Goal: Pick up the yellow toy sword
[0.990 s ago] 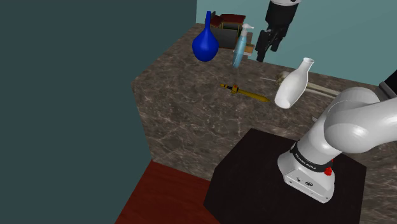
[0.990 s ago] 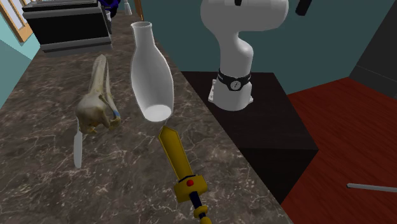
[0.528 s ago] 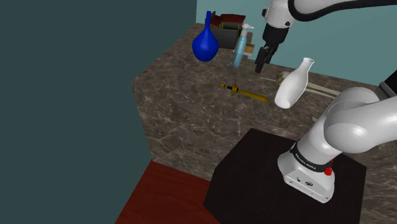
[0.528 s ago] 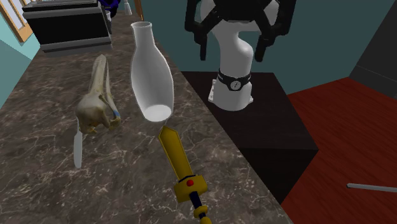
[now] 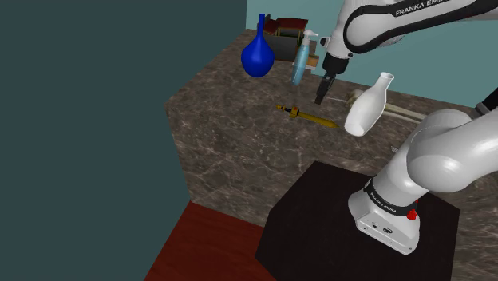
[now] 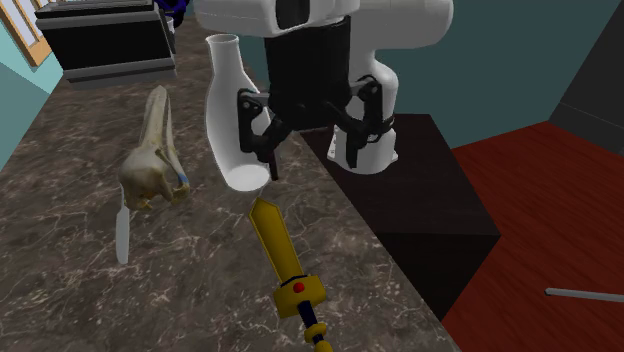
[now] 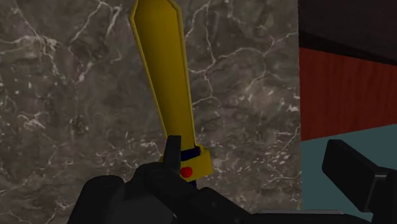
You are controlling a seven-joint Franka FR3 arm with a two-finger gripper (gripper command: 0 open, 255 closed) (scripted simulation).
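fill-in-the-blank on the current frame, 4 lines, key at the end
The toy sword lying on the marble counter has a ____ blade.
The stud on its guard is ____.
The gripper hovers above the sword with its fingers ____ (open or shut).
The vase beside the blade's tip is ____.
Missing words: yellow; red; open; white.

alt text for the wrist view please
A yellow toy sword lies flat on a dark marbled counter, its blade pointing away from the camera. The black jaws hang open, standing wide apart, with one of them over the sword's hilt end.
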